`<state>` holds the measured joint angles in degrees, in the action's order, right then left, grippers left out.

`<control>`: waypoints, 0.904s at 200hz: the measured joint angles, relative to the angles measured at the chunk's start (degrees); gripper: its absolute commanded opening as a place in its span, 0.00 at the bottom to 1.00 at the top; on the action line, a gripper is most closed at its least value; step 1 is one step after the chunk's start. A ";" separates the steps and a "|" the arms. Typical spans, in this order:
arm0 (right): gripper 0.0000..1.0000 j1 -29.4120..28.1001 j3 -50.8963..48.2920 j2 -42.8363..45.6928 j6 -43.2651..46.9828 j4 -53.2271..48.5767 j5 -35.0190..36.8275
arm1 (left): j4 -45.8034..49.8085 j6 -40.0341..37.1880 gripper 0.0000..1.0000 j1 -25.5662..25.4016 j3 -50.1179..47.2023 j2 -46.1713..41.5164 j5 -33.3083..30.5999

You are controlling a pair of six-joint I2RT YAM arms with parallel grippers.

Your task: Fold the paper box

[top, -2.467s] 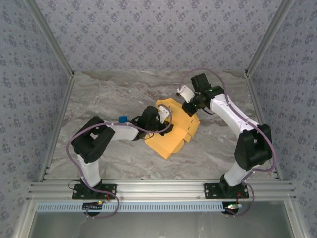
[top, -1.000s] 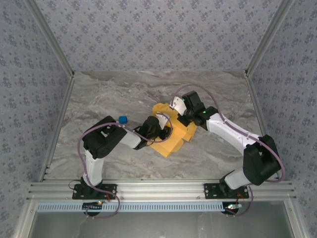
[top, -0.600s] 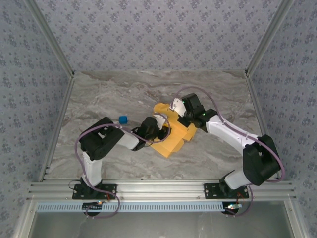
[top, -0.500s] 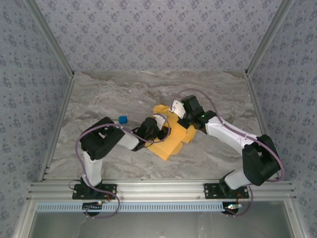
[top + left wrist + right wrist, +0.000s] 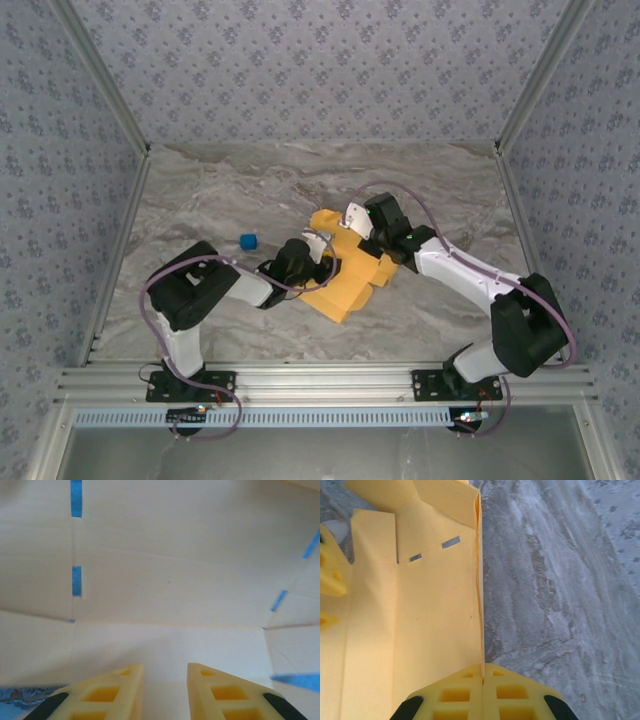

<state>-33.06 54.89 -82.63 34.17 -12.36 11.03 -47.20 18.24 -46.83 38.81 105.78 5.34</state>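
Note:
The paper box is a yellow-orange die-cut sheet lying partly folded at mid-table. In the right wrist view one panel of the paper box stands up as a wall, and my right gripper is shut on its edge. Seen from above, the right gripper sits at the sheet's far right side. My left gripper reaches in from the left over the sheet. Close up, the left gripper stands a little open, with pale cardboard with blue marks just beyond its tips and nothing between them.
A tiny blue object lies on the marble table left of the sheet. Patterned walls with metal posts enclose the table on three sides. An aluminium rail runs along the near edge at the arm bases.
The left arm's elbow has swung left and lower and its gripper drew back slightly. The right gripper kept its hold on the panel edge and shifted little.

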 measured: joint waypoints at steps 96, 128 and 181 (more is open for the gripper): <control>0.00 1.79 -2.25 0.15 14.10 11.85 2.16 | -2.93 4.48 0.18 0.22 -4.26 1.97 2.82; 0.00 1.79 -5.29 0.09 19.98 16.92 2.62 | -5.40 5.44 0.18 0.22 -4.26 3.10 2.80; 0.00 1.57 -10.05 -1.03 28.24 26.73 2.97 | -5.99 5.81 0.30 0.59 -4.87 2.45 2.95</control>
<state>-31.48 44.84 -83.66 62.41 14.37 14.00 -53.19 24.05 -46.24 33.93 108.22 8.29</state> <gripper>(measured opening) 0.051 0.265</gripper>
